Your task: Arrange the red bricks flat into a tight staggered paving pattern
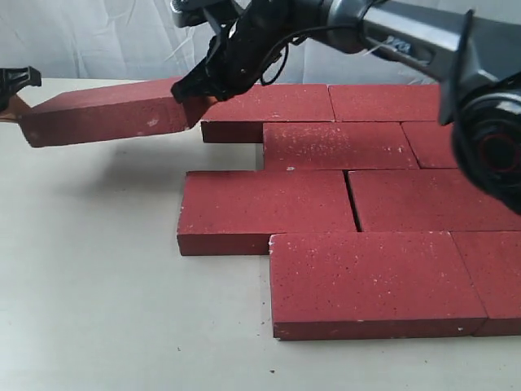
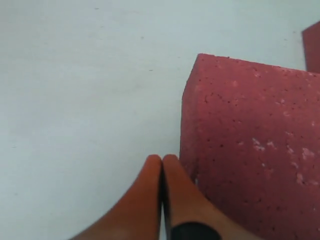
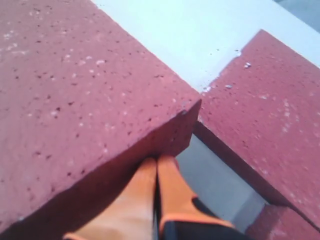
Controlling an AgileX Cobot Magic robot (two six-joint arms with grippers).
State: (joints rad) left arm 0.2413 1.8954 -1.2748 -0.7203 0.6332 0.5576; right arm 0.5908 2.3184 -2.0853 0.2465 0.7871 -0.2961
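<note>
In all three views the dark-red rectangular paver brick (image 1: 110,110) is seen raised; in wrist views, left claw (image 2: 161,166) and right claw (image 3: 157,165) are pressed together at its ends.

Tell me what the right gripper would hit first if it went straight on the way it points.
The loose brick: the right gripper, shut, looks pressed against its end face, though the contact is hard to judge.

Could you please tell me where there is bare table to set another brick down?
The widest free patch is the bare table left of the laid bricks, in front of the raised brick. A narrower strip runs before the nearest brick. The right side is crowded: bricks packed tight, right arm overhead.
</note>
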